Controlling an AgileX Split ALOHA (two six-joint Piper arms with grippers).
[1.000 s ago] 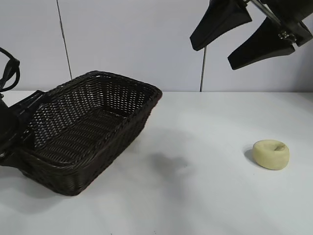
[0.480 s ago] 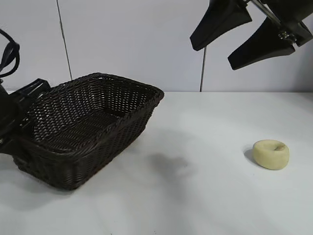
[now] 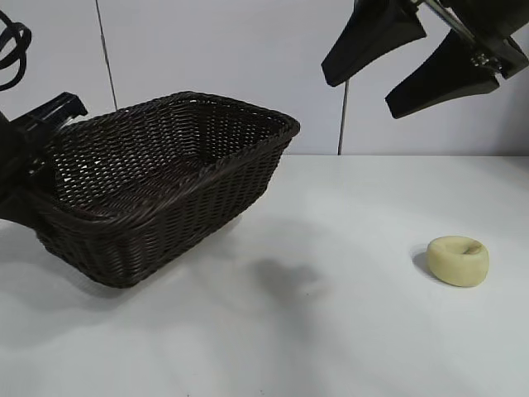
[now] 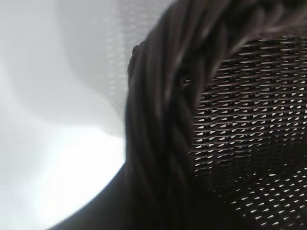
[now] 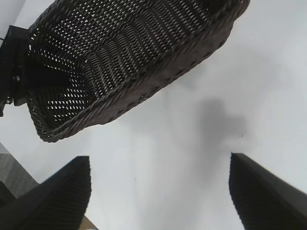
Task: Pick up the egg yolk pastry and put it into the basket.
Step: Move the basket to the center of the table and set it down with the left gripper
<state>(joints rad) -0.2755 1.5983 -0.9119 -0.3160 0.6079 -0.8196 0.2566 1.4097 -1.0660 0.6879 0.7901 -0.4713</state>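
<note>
Exterior view: we see left hand (image 3: pixel 33 178) pinching basket (image 3: pixel 165 194) rim, tipped off counter (image 3: pixel 331 331) | right hand (image 3: pixel 417 62) spread, high above egg yolk pastry (image 3: pixel 458 260) | step: pastry unpicked | next: left hand moves basket toward table middle

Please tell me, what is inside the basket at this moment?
The basket shows only its own woven floor and walls; no object lies inside. The egg yolk pastry rests outside, on the table. The near wall hides part of the floor.

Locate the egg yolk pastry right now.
In the exterior view the egg yolk pastry sits alone on the white table at the right, well apart from the basket at the left.
</note>
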